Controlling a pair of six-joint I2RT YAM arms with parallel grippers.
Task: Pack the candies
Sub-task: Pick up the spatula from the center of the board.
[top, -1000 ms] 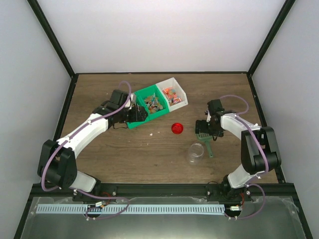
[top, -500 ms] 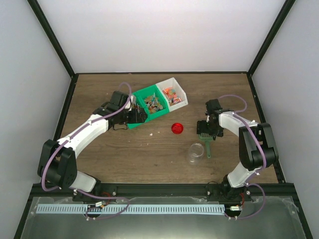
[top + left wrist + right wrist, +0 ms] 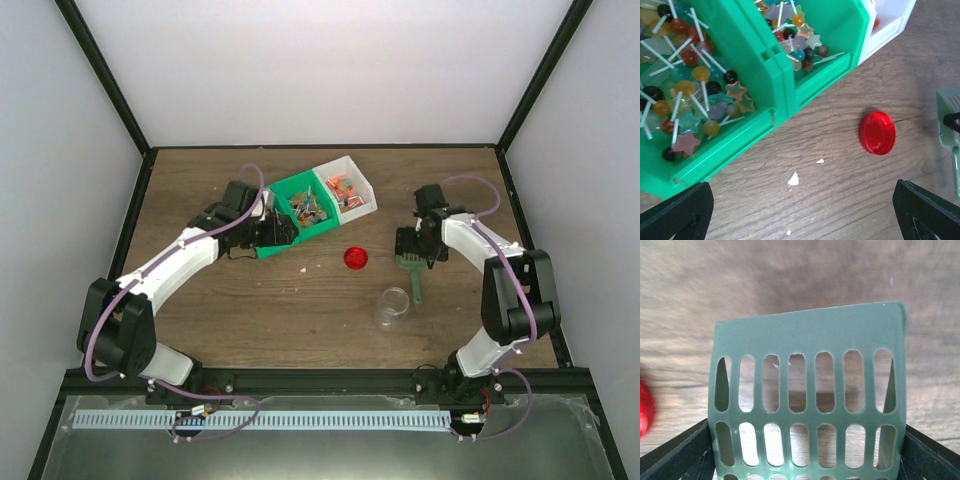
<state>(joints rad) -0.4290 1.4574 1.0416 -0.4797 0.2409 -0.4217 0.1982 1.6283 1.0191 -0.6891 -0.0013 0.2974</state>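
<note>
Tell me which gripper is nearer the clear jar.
Right. The right gripper sits just beyond the jar, its fingers either side of the green scoop. The left gripper is far off to the left, at the green bin.

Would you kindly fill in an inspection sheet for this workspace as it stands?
Surface: brown wooden table.
Job's things: small wrapped candies in white plastic bin; lollipops in green plastic bin; clear jar, lid off; round red lid lying apart.
Clutter: white scraps near green bin.
Grippers: left gripper jaws open, holding nothing; right gripper jaws straddle green slotted scoop, grip uncertain.
Cables: purple cables along both arms.
Surroundings: white walls, black frame.
</note>
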